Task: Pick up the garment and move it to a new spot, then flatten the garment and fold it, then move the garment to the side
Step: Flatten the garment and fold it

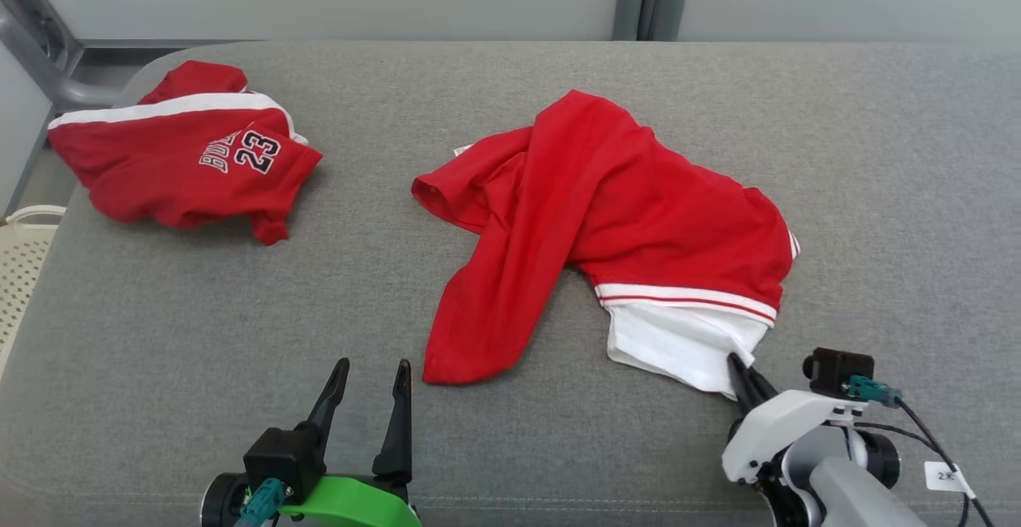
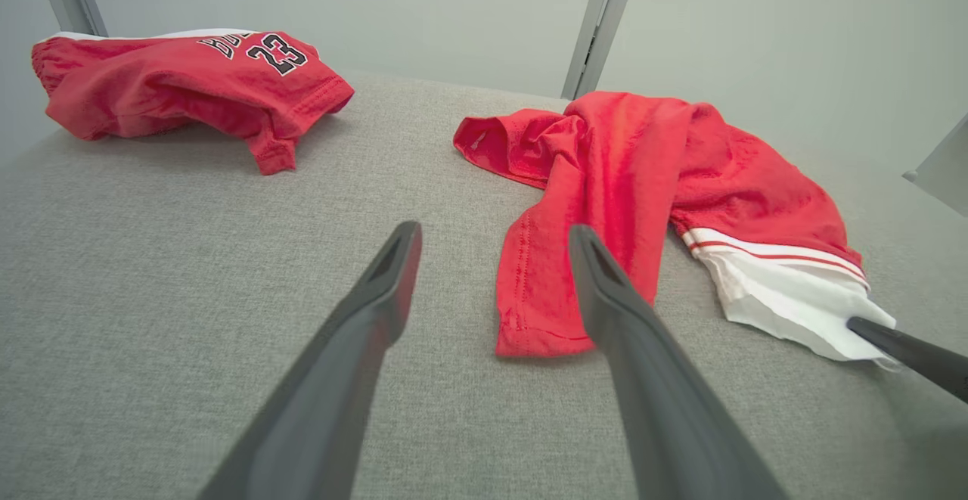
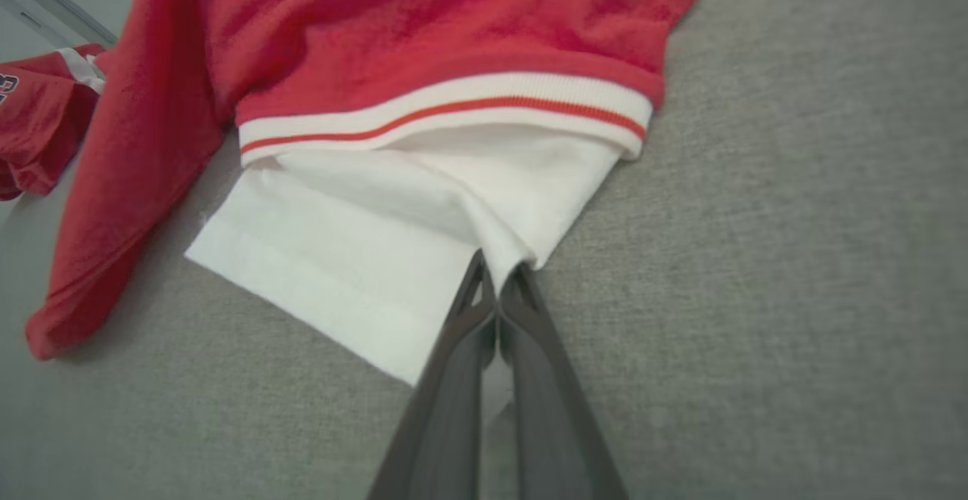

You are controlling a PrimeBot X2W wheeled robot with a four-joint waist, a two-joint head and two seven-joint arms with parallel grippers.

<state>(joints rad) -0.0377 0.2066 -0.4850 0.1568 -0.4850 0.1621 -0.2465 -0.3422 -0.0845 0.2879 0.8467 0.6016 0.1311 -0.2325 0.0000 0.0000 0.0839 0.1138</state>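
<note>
Crumpled red garment (image 1: 622,216), white-banded with white lining, lies on the grey surface (image 1: 510,88); right claw (image 1: 738,367) pinches its white corner, left claw (image 1: 373,367) gapes empty.

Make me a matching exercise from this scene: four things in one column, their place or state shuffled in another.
Things:
1. left pincer
2. right pincer
3. red garment
4. number 23 jersey

Places or states:
A. far left of the grey surface
B. shut on the red garment's white edge
C. open, holding nothing
D. crumpled mid-surface

Pairs: 1-C, 2-B, 3-D, 4-A
</note>
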